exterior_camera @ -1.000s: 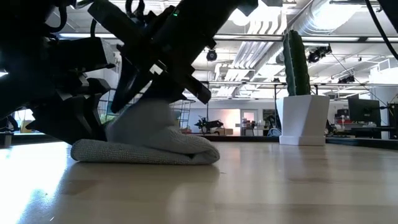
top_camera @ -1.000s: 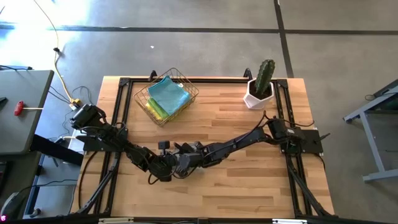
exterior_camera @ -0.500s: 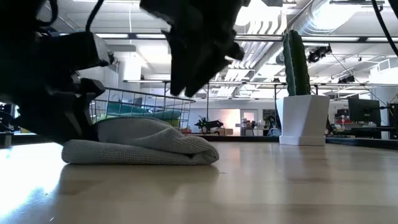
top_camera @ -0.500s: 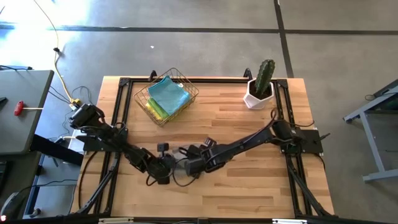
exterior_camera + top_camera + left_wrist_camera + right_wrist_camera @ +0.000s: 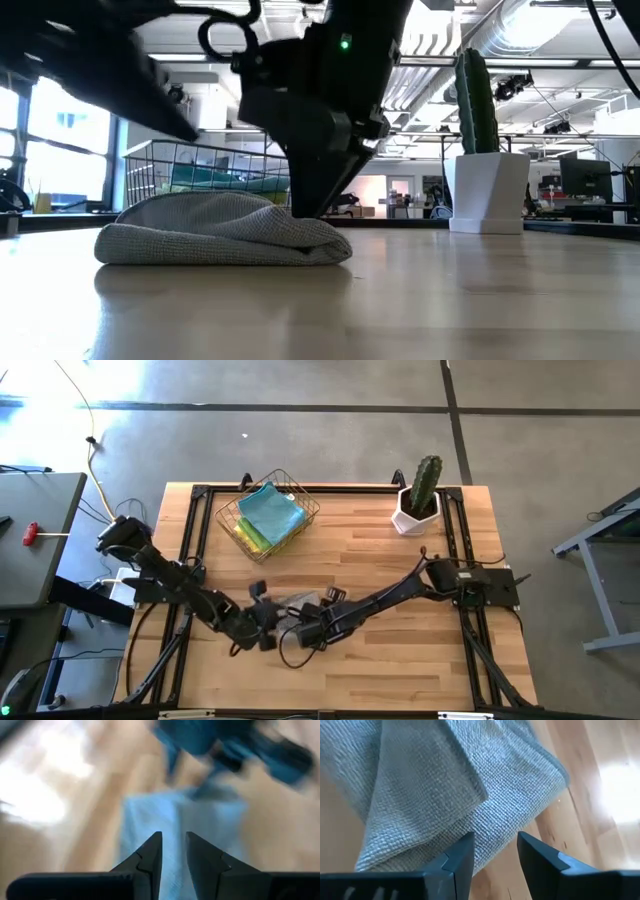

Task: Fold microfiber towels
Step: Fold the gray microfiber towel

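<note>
A grey microfiber towel [image 5: 292, 600] lies folded on the wooden table, near its middle and toward the front; its layers [image 5: 222, 236] rest flat on one another. My right gripper [image 5: 495, 842] stands open and points steeply down over the towel's folded edge [image 5: 485, 825]. My left gripper [image 5: 173, 840] hangs a little above and to the left of the towel [image 5: 180, 820]; it is narrowly open, with nothing between the fingers. More towels, blue and green, lie in the wire basket [image 5: 265, 515]. My right gripper stands with its open fingers close above the grey towel's folded edge; I cannot tell whether they touch it. My left gripper touches nothing.
The wire basket [image 5: 215, 170] stands at the back left of the table. A cactus in a white pot [image 5: 418, 500] stands at the back right. Bare wood lies in front of the towel and to its right.
The towel's raised fold has dropped and now lies flat on the lower layer. My right gripper has let go of it, moved toward the table's right and tipped more steeply down. My left gripper has risen clear of the towel's left end.
</note>
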Robot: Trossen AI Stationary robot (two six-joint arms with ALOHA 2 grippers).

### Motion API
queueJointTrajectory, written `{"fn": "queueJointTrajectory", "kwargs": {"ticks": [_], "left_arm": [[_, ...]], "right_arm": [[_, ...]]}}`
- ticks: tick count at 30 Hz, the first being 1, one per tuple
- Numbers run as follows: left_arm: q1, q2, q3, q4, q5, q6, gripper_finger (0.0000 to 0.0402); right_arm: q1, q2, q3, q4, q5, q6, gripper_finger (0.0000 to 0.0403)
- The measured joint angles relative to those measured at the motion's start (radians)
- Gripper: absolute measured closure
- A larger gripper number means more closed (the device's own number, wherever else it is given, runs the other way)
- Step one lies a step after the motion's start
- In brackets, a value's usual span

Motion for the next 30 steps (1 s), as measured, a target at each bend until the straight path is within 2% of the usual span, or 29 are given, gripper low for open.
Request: {"fn": "queueJointTrajectory", "kwargs": {"ticks": [3,7,12,17,23,26,30], "left_arm": [[0.053,0.024,0.0,0.027,-0.035,-0.002,0.0326],[0.117,0.085,0.0,0.099,0.008,0.008,0.0326],[0.159,0.16,0.0,0.196,0.135,0.035,0.0326],[0.167,0.189,0.0,0.191,0.257,0.019,0.0326],[0.102,0.148,0.001,0.187,0.534,-0.045,0.0326],[0.045,0.108,0.001,0.171,0.581,-0.07,0.0326],[-0.018,0.081,0.002,0.145,0.58,-0.079,0.0326]], "right_arm": [[0.007,0.01,0.0,0.011,-0.001,-0.004,0.0265],[0.021,0.01,0.0,0.032,0.003,-0.013,0.027],[0.031,0.01,0.0,0.059,0.004,-0.049,0.027],[0.032,0.01,0.0,0.065,0.007,-0.049,0.027],[0.032,0.01,0.0,0.058,0.009,-0.059,0.027],[0.029,0.01,0.0,0.054,0.007,-0.068,0.027],[0.024,0.01,0.0,0.053,0.01,-0.086,0.027]]}}
